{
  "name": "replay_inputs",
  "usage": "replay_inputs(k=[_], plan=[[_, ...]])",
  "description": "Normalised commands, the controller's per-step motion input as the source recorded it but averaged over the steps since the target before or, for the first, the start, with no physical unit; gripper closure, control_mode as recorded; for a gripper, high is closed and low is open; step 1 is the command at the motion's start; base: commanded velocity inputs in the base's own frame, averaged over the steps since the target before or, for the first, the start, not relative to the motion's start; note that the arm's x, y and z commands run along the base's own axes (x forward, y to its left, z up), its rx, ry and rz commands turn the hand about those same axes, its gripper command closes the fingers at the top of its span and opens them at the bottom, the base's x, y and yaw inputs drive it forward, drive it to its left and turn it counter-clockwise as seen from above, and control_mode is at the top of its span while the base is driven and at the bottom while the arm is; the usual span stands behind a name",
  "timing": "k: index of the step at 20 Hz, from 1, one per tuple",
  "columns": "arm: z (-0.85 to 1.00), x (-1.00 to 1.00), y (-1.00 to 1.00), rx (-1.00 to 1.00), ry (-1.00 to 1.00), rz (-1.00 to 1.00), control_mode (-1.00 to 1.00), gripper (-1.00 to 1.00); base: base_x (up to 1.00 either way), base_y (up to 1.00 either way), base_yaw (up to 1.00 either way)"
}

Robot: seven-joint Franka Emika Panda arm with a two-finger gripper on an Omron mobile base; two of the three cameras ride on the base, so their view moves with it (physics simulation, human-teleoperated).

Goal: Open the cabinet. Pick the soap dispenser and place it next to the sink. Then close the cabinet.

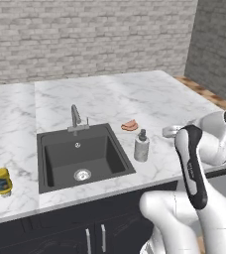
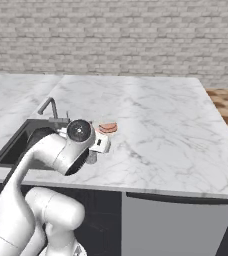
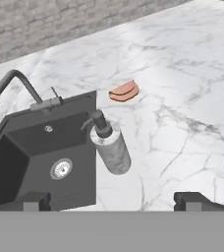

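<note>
Both small dark finger tips of the two-finger gripper (image 3: 111,201) stand wide apart at the bottom of the hand view, gripping nothing, with bare marble between them. Just beyond them the small light-grey stone-look cylindrical soap dispenser (image 3: 110,146) with its dark grey pump head stands upright on the white marble counter (image 3: 192,83), free of the fingers and right beside the right rim of the black rectangular inset sink (image 3: 40,157). In the left base view the dispenser (image 1: 141,146) sits at the sink's (image 1: 80,158) right edge, near the front of the counter. A grey curved faucet (image 1: 76,118) rises at the sink's back rim, and a round silver drain (image 1: 82,174) lies in the basin floor. A small reddish-brown food piece (image 1: 130,125) lies on the counter behind the dispenser, apart from it. A yellow jar with a dark label (image 1: 1,181) stands left of the sink
</note>
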Motion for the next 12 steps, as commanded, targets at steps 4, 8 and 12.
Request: replay_inputs(k=[4,8,12], plan=[[0.36,-0.83,0.57,-0.01,-0.16,0.00,-1.00,-1.00,0.00,0.00,0.00],[0.66,-0.50,0.68,-0.01,-0.15,0.00,-1.00,-1.00,0.00,0.00,0.00],[0.46,-0.26,0.70,-0.05,-0.01,0.01,-1.00,-1.00,0.00,0.00,0.00]])
